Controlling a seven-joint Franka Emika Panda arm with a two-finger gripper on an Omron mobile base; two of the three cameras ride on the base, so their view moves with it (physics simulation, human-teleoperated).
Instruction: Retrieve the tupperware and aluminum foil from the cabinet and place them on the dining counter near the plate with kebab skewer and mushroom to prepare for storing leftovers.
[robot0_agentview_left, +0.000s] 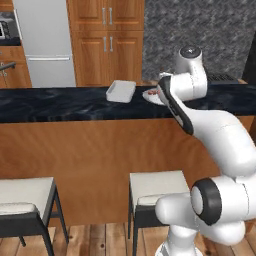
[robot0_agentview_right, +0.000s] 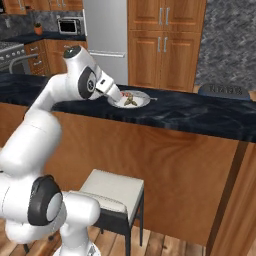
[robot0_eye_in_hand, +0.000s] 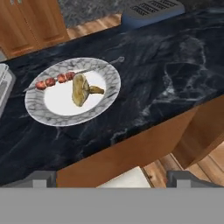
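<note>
1. Tupperware (robot0_agentview_left: 121, 91): a white, shallow, lidded box, flat on the dark dining counter (robot0_agentview_left: 60, 102). It sits just beside the plate (robot0_eye_in_hand: 70, 92), on the side away from the grey vent-like unit (robot0_eye_in_hand: 151, 11). In the hand view its edge (robot0_eye_in_hand: 3, 87) barely shows past the plate's rim.
2. Plate carries the kebab skewer (robot0_eye_in_hand: 59, 79) and the mushroom (robot0_eye_in_hand: 83, 89). The skewer's long axis runs across the plate, roughly along the counter's length, with its tip overhanging the rim on the vent side. The mushroom lies just beside it, towards the counter's near edge.
3. Gripper (robot0_eye_in_hand: 111, 177): fingertips stand well apart, with nothing between them. It hangs above the near edge of the counter, on the stool side of the plate and looking down at it.
4. Aluminum foil: none visible on the counter by the plate. Judged still to fetch.
5. Key relation: the cabinets (robot0_agentview_left: 105, 40) stand beyond the counter, well apart from the plate and far from the gripper. The coming move probably turns on the base driving round, not on arm reach.
6. Free counter on the plate's vent side looks the likely spot for the foil.
</note>
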